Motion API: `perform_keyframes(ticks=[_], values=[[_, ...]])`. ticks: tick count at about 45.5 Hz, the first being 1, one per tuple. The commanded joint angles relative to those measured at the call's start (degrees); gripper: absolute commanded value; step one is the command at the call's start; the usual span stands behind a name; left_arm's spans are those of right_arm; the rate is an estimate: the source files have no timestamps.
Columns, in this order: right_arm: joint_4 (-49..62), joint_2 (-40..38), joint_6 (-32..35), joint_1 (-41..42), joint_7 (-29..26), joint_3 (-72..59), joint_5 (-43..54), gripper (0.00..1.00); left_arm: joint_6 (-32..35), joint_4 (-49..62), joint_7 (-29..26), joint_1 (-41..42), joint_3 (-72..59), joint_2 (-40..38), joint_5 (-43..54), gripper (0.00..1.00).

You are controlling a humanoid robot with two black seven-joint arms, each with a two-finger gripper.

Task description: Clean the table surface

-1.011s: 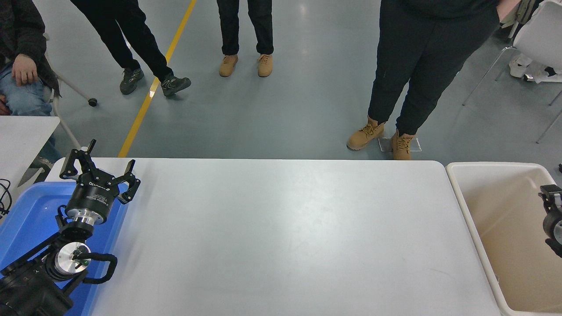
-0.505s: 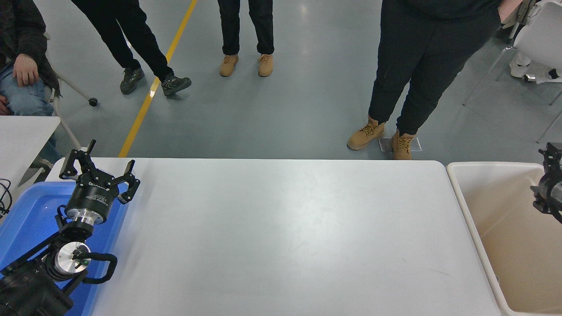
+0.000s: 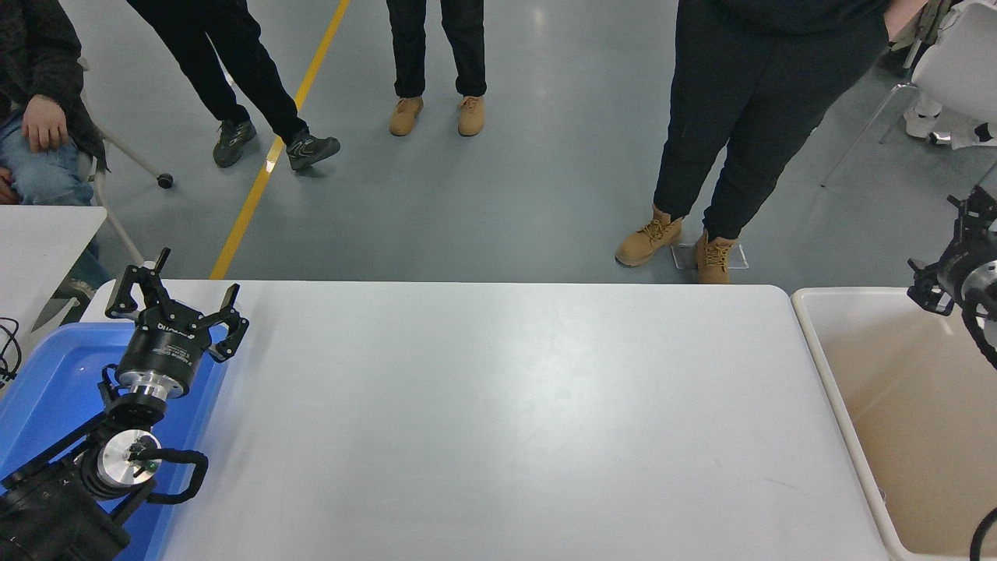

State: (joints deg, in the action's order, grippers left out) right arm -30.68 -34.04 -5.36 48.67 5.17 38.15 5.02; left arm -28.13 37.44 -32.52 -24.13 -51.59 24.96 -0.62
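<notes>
Change: right gripper (image 3: 966, 234) has risen along the right edge since a second ago, from low over the beige bin (image 3: 849, 405) to above that bin's far rim; nothing else has shifted.
Table surface: the table surface (image 3: 498, 421) is a plain matte white top with rounded far corners, filling the near middle from the blue bin (image 3: 47, 389) at the left to the beige bin at the right; only faint scuffs and a soft glare show on it.
Left gripper: left gripper (image 3: 175, 300) hangs over the table's far left corner, where the blue bin's edge meets the tabletop; its fingers (image 3: 128, 288) are spread wide, holding nothing and touching nothing that can be seen.
Right gripper: mostly cut off by the right edge, beyond the table's right end and well apart from the tabletop; whether its fingers are spread or closed I cannot tell.
Writing: white lettering on the left gripper's black body, too small to read.
Left side: a smaller white table (image 3: 39, 241) stands far left, beyond the blue bin.
Far side: a seated person (image 3: 35, 117) at the far left; three standing people, one in dark shoes (image 3: 273, 148), one in tan shoes (image 3: 436, 115), one in tan boots (image 3: 681, 245) just beyond the table's far edge.
Floor: grey, with a yellow line (image 3: 273, 148) running away from the table.
</notes>
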Motion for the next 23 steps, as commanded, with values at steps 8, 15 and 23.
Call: perform_keyframes(ticks=[8,15,23], values=[[-6.7,0.8,0.1,-0.7,9.3,3.1,0.0,0.98,0.0,0.0,0.0,0.0,0.0,0.0,0.0,0.99],[-10.2,2.3,-0.1,-2.3,12.1,6.6,0.0,0.98,0.0,0.0,0.0,0.0,0.0,0.0,0.0,0.99],[-10.6,5.5,-0.2,-4.4,14.4,8.8,0.1,0.98,0.0,0.0,0.0,0.0,0.0,0.0,0.0,0.99]])
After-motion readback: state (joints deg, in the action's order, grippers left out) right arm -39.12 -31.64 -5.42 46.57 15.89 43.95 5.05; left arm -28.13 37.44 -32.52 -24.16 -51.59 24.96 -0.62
